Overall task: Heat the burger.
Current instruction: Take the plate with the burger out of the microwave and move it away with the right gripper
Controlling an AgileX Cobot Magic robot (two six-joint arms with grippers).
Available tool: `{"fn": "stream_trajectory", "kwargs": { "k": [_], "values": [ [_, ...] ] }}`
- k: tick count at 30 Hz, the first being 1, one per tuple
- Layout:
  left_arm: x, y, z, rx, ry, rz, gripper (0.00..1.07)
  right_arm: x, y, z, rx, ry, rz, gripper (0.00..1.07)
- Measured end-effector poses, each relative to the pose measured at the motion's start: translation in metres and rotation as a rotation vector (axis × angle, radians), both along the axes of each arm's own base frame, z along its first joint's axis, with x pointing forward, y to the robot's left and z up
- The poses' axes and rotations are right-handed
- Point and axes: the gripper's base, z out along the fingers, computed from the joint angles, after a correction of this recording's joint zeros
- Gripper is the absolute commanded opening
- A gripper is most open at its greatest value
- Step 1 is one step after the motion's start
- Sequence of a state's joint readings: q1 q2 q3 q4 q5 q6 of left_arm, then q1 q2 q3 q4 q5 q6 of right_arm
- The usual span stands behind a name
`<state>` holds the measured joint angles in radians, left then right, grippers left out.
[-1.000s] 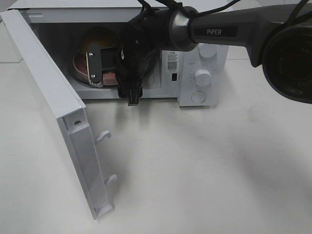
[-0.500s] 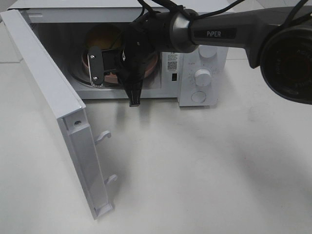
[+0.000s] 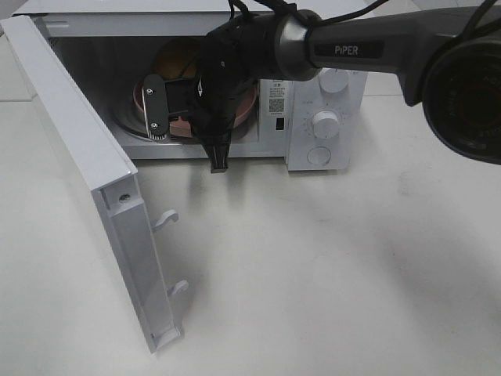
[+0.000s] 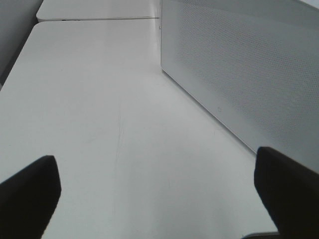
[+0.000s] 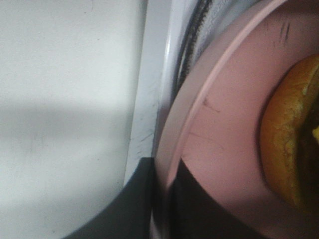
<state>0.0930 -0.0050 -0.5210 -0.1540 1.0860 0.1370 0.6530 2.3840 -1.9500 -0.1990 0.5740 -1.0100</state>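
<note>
Since a second ago the pink plate (image 3: 244,110) and the burger (image 3: 178,59) have stayed about where they were in the microwave (image 3: 235,86), and the right gripper (image 5: 162,199), then spread, is now clamped on the plate's rim. The right arm (image 3: 352,51) has moved slightly, staying level. The door (image 3: 86,172) has not moved.

A plain white table (image 3: 329,266) is seen under everything, with a seam to a second white tabletop (image 4: 94,10) in the left wrist view. Little else of the room can be made out.

The microwave is stood open, its door swung wide to the left. Inside it the plate is held by its edge, and the burger is seen lying on the plate, its golden bun partly hidden by the arm. The left gripper (image 4: 154,191) is held spread wide over the bare table beside the microwave's perforated side, grasping nothing.
</note>
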Motion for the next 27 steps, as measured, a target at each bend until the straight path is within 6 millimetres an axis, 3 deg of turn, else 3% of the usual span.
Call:
{"fn": "stream_trajectory", "kwargs": {
  "k": [6,14,27],
  "values": [
    [0.000,0.000,0.000,0.000,0.000,0.000,0.98,-0.006,-0.002,0.002,-0.018,-0.001,0.047,0.00],
    [0.000,0.000,0.000,0.000,0.000,0.000,0.98,-0.028,-0.015,0.002,-0.063,-0.020,0.163,0.00],
    [0.000,0.000,0.000,0.000,0.000,0.000,0.98,-0.053,-0.030,0.017,-0.086,-0.095,0.306,0.00]
  ]
}}
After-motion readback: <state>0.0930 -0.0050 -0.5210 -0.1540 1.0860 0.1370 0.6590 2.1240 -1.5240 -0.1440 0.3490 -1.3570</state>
